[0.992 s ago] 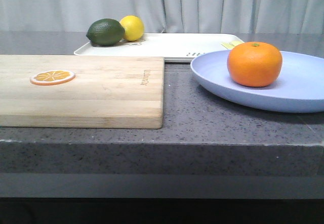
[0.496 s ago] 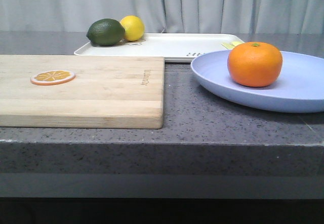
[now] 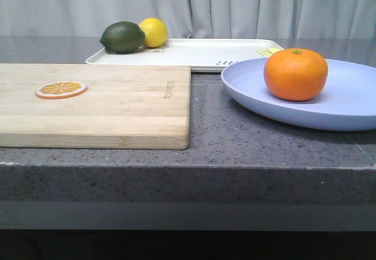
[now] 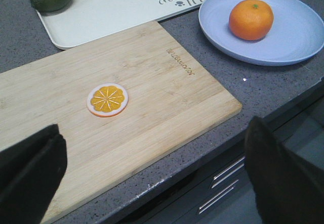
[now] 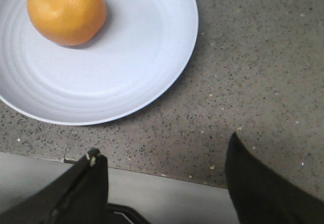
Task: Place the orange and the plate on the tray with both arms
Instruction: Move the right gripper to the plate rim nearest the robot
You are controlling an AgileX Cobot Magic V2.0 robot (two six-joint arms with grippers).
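Note:
The orange (image 3: 295, 74) sits on the pale lavender-blue plate (image 3: 346, 104) at the right of the grey counter. Both also show in the left wrist view, the orange (image 4: 251, 19) on the plate (image 4: 293, 37), and in the right wrist view, the orange (image 5: 67, 11) on the plate (image 5: 131, 57). The cream-white tray (image 3: 200, 53) lies at the back; it shows in the left wrist view (image 4: 116, 6). My left gripper (image 4: 157, 158) is open and empty above the counter's front edge. My right gripper (image 5: 164, 176) is open and empty at the counter's edge, near the plate's rim. Neither gripper shows in the front view.
A wooden cutting board (image 3: 117, 104) lies at the left with a flat orange slice (image 3: 61, 88) on it. A dark green lime (image 3: 122, 37) and a yellow lemon (image 3: 154, 31) sit on the tray's left end. Drawer handles (image 4: 223, 183) show below the counter edge.

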